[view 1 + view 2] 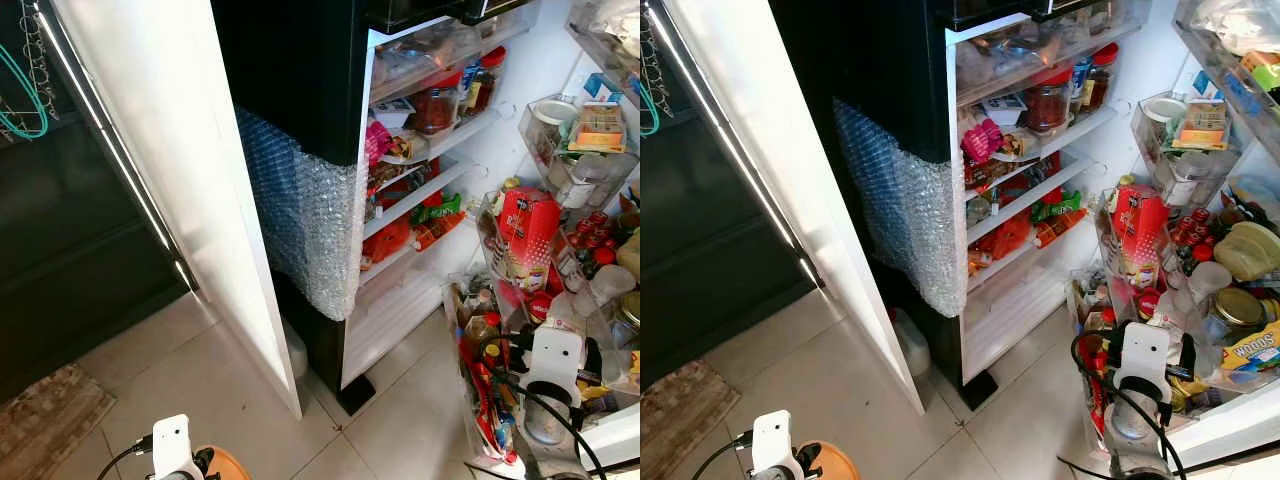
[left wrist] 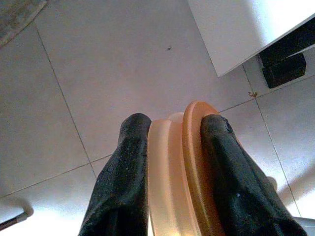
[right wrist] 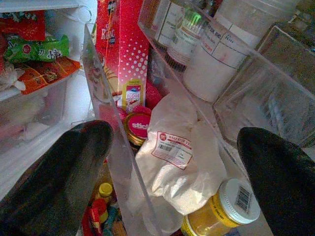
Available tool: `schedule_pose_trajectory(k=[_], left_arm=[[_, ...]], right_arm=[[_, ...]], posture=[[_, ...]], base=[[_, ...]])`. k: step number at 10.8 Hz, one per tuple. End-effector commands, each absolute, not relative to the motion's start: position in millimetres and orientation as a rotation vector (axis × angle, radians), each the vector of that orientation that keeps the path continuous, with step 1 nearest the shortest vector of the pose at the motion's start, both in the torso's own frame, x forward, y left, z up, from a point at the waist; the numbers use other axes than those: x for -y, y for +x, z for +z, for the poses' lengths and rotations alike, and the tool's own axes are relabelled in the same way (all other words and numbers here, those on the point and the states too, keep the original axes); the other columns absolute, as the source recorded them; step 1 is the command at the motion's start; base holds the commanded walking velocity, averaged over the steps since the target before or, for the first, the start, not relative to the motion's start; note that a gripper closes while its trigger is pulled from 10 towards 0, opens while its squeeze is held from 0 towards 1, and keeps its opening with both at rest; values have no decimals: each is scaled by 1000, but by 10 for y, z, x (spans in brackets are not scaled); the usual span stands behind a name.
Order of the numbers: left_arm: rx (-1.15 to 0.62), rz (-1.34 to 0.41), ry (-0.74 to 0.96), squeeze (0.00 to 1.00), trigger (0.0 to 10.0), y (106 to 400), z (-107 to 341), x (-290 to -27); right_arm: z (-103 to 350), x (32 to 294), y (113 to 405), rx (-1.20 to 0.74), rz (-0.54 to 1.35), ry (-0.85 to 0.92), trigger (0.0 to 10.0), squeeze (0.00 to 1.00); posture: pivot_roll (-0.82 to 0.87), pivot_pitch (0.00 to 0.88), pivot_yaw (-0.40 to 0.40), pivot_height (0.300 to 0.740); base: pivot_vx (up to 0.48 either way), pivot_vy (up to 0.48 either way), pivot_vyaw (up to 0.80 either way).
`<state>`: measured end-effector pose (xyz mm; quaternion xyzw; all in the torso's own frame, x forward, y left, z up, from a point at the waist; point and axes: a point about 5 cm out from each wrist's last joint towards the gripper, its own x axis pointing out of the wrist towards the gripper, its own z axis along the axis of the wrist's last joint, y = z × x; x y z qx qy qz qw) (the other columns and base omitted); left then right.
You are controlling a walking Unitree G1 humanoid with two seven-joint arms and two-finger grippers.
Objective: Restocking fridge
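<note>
This is a home kitchen. At the centre and right of the head views an open fridge point(image 1: 330, 200) shows crowded shelves point(image 1: 420, 195) of jars, packets and sauces, and its door bins point(image 1: 1170, 330) on the right hold bottles, tins and cartons. Pale floor tiles point(image 1: 190, 390) run below, with a worn mat point(image 1: 45, 420) at the lower left.

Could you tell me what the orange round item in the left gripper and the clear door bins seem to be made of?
The orange round item, clamped in the left gripper, looks like smooth, slightly glossy plastic, possibly stacked lids. The clear door bins look like transparent rigid plastic, since contents show through.
</note>
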<state>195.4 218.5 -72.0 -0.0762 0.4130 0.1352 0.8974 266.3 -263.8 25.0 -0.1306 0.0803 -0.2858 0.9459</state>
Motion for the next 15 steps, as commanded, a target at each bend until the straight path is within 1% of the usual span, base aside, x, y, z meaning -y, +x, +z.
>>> schedule_pose_trajectory(k=[1, 2, 3, 5, 7, 8, 9, 10, 12, 14, 15], left_arm=[[-967, 267, -135, 0, 10000, 1725, -850, -2158], [-966, 268, -136, 0, 10000, 1725, -849, -2157], [-966, 267, -136, 0, 10000, 1725, -850, -2157], [-965, 263, -139, 0, 10000, 1731, -850, -2144], [-965, 265, -142, 0, 10000, 1731, -852, -2133], [-965, 266, -142, 0, 10000, 1730, -852, -2132], [-966, 264, -142, 0, 10000, 1729, -853, -2131], [-967, 260, -142, 0, 10000, 1729, -853, -2133], [-966, 259, -141, 0, 10000, 1729, -853, -2133], [-966, 265, -140, 0, 10000, 1726, -853, -2136], [-967, 265, -141, 0, 10000, 1725, -855, -2130]], right_arm=[[259, 2718, 2628, -159, -612, -266, 10000, 0], [252, 2807, 2586, -173, -643, -262, 10000, 0], [247, 2840, 2568, -181, -652, -267, 10000, 0], [272, 3067, 2470, -198, -710, -286, 10000, 0], [314, 3450, 2262, -244, -818, -316, 10000, 0], [333, 3587, 2178, -266, -853, -321, 10000, 0], [319, 3666, 2111, -301, -873, -324, 10000, 0], [261, 3677, 2060, -354, -878, -339, 10000, 0], [55, 3504, 2032, -456, -827, -295, 10000, 0], [-272, 3055, 2073, -608, -593, -159, 10000, 0], [-462, 2773, 2031, -718, -398, -121, 10000, 0]], posture=[[-117, 105, 27, 740], [-117, 105, 27, 740], [-117, 105, 27, 740], [-127, 104, 22, 740], [-128, 103, 20, 740], [-135, 104, 17, 740], [-137, 105, 18, 740], [-139, 105, 18, 740], [-134, 105, 18, 740], [-127, 106, 20, 740], [-123, 104, 21, 740]], base=[[0, 0, 0], [0, 0, 0], [0, 0, 0], [0, 0, 0], [0, 0, 0], [0, 0, 0], [0, 0, 0], [0, 0, 0], [0, 0, 0], [0, 0, 0], [0, 0, 0]])
